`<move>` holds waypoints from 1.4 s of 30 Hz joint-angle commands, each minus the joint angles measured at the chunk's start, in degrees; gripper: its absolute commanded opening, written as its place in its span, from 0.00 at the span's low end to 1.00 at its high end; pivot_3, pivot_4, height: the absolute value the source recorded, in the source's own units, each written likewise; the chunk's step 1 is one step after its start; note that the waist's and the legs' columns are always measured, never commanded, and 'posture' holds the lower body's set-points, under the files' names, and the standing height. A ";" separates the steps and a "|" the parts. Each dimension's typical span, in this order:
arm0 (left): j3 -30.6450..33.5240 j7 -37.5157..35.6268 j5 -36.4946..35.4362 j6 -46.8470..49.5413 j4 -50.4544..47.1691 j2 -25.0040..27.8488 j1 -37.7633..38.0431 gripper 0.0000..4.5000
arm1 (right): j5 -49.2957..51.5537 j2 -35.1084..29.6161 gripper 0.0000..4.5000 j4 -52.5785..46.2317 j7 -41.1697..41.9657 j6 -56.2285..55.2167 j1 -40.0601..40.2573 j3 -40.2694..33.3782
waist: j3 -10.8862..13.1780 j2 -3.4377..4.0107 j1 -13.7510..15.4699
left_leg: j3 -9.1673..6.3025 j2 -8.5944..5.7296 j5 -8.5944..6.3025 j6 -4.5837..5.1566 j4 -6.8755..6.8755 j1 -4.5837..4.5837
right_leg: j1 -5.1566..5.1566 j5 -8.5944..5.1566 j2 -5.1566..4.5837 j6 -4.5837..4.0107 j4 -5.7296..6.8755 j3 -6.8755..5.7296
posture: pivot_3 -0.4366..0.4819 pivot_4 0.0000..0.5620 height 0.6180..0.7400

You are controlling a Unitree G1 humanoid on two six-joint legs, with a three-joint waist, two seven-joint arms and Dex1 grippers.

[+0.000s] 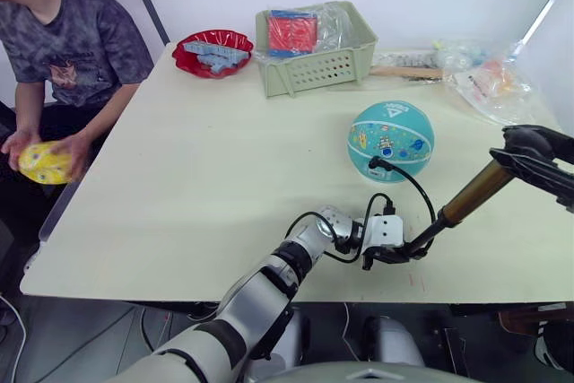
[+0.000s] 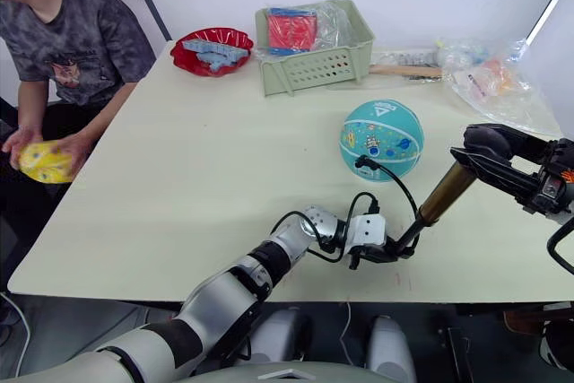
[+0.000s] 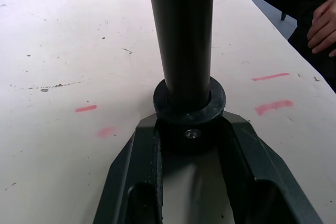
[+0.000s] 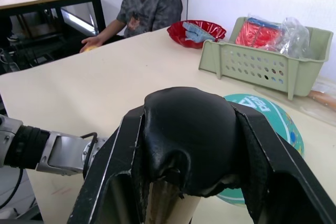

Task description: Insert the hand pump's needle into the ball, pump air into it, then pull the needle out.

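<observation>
The teal ball (image 1: 391, 139) rests on the table right of centre. The gold-bronze hand pump (image 1: 473, 193) slants up from the table's front edge toward the right. My left gripper (image 1: 399, 253) is shut on the pump's black lower end, whose collar (image 3: 189, 109) sits between the fingers. My right gripper (image 1: 527, 152) is shut on the black handle (image 4: 188, 135) at the top. The thin black hose (image 1: 414, 184) arcs from the pump's base to the ball's lower front, where the needle's black fitting (image 1: 375, 165) touches the ball. The pin itself is hidden.
A green basket (image 1: 314, 60) with bagged items and a red bowl (image 1: 213, 51) stand at the back. Plastic bags (image 1: 489, 85) and a wooden-handled tool (image 1: 405, 71) lie at the back right. A person sits at the left holding a yellow ball (image 1: 43, 163).
</observation>
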 commanded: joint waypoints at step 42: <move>6.31 -7.80 -5.88 1.28 -2.08 1.07 4.40 0.95 | -37.44 18.19 0.36 7.91 3.67 -24.22 13.22 33.65 | -0.49 -0.41 -0.64 | -0.01 0.17 0.02 -0.07 -0.15 0.70 | 0.44 -0.10 0.16 -0.12 0.09 0.01 | 0.48 0.27 0.98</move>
